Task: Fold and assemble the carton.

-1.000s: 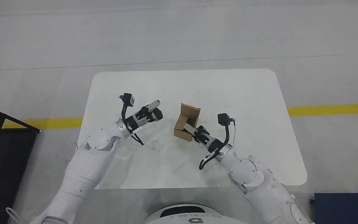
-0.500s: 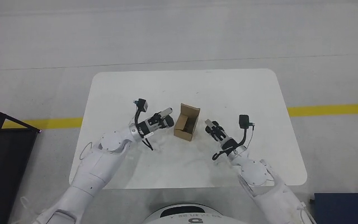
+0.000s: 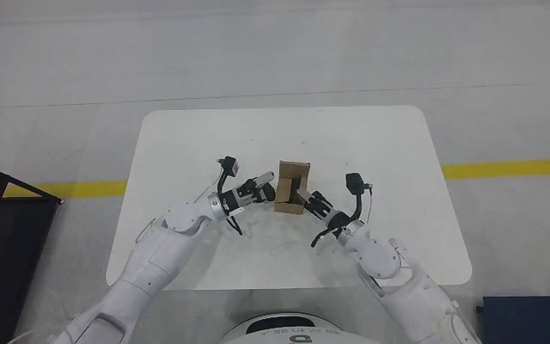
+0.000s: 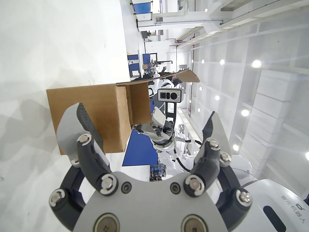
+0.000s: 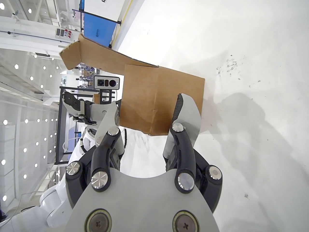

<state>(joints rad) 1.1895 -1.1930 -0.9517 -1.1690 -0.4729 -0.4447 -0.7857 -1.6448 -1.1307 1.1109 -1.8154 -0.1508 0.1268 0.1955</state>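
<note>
Near the middle of the table [image 3: 369, 146] stands the carton [image 3: 288, 182], brown, sitting on its base with the mouth up. One flap [image 3: 294, 165] is raised on the side away from the robot. I have an arm on each side of it.

From above, I see the left gripper [image 3: 265, 183] just beside the carton's left wall, pointing at it. The right gripper [image 3: 308, 200] sits at the carton's near right corner.

On the left wrist camera that tool is spread wide and holds nothing. One finger [image 4: 72, 119] lies across the carton's wall low down by the tabletop. The other [image 4: 213, 134] stands clear of the cardboard, higher than the rim. I cannot tell whether the lower pad touches the wall.

On the right wrist camera the fingers are parted at a narrower gap, with the carton's near corner edge between them. One finger [image 5: 187, 112] overlaps the wall low by the table, and the other [image 5: 109, 119] is about level with the rim. I cannot tell whether there is contact here either, and I see no clamp on the cardboard.

Beyond the table a yellow line [image 3: 498, 168] runs across the floor.
</note>
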